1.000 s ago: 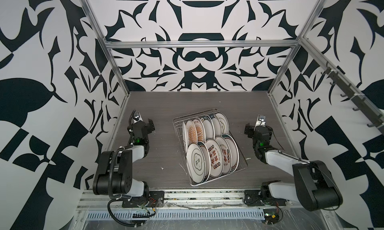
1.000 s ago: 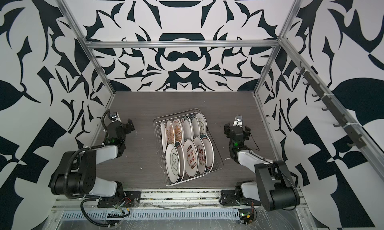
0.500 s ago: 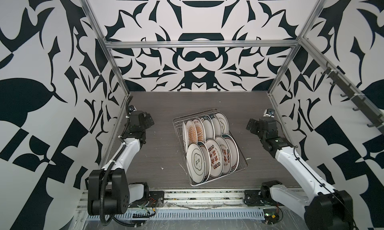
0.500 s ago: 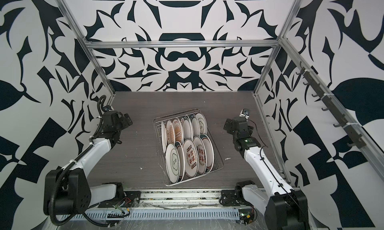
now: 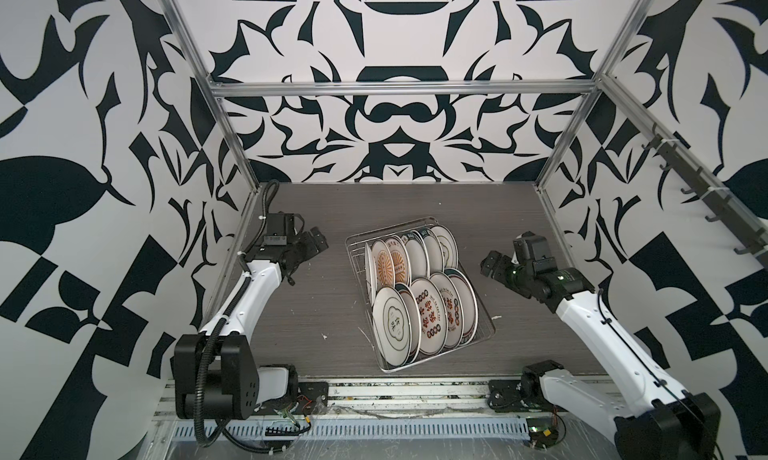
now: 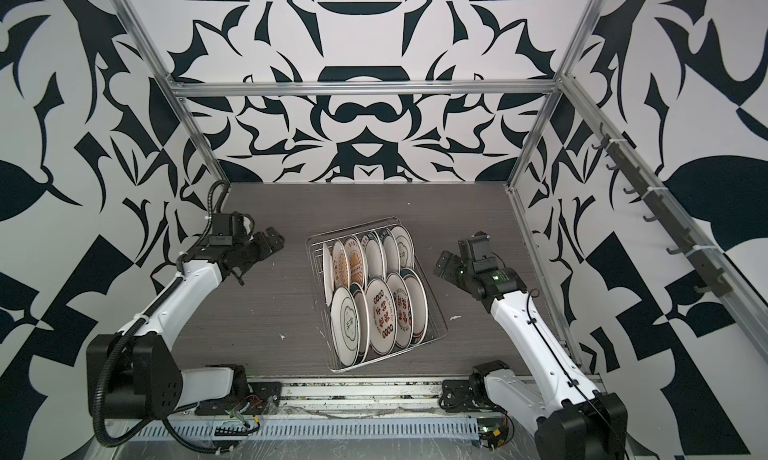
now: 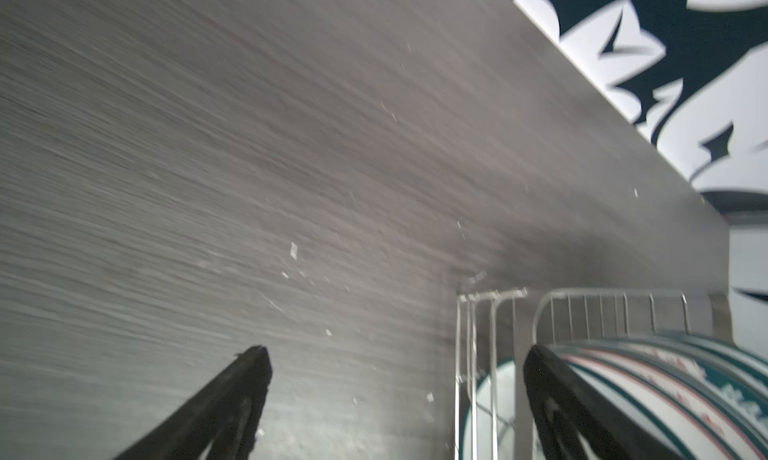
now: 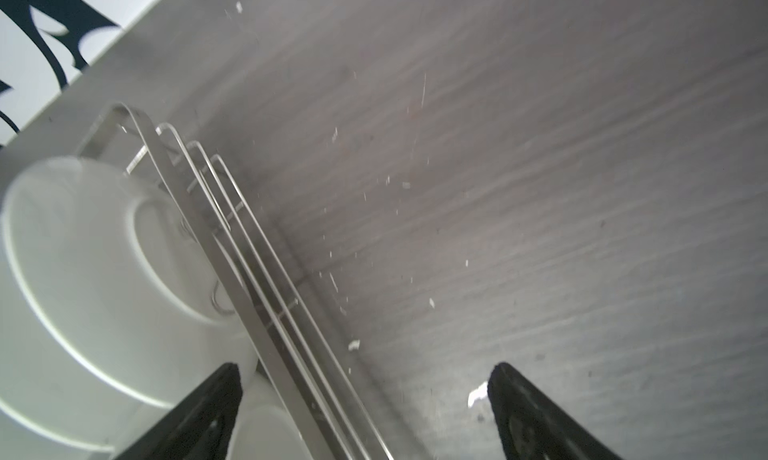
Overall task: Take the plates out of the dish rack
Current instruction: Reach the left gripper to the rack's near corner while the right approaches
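The dish rack sat on the bench toward its front edge, with the plates standing on edge, rims upward for gripping. The left pincer and right pincer flanked it, jaws apart and empty, apparently ready for a rim.

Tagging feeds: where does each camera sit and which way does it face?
Top views: high over the near edge, looking down on table, dish rack and plates; left arm, right arm show.
Left wrist: on left arm, facing table and rack corner; left gripper shows, jaws open.
Right wrist: on right arm, facing rack side and plate backs; right gripper shows, jaws open.
Shared: all see the rack.
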Tool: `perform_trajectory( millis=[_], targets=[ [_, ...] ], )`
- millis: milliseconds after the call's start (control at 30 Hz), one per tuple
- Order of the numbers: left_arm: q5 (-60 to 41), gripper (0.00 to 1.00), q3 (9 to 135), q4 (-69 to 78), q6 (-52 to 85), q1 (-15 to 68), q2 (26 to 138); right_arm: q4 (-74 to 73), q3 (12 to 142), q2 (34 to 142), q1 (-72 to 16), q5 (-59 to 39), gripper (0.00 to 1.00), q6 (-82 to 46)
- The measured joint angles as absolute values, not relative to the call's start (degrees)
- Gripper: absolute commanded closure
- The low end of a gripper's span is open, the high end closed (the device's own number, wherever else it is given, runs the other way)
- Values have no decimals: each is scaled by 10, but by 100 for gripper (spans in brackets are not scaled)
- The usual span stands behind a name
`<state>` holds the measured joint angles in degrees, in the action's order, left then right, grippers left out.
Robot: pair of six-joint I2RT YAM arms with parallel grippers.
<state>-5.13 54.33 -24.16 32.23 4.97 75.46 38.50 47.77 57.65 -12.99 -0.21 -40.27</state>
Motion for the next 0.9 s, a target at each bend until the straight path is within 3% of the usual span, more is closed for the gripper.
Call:
perform_trajectory(
  millis=[733,900],
  targets=[
    [-75,14,715,-380,234,135,908,515,461,516,-132,-13,7,-403],
    [-67,23,770,-399,196,145,963,532,460,504,-132,-12,7,-399]
  ],
)
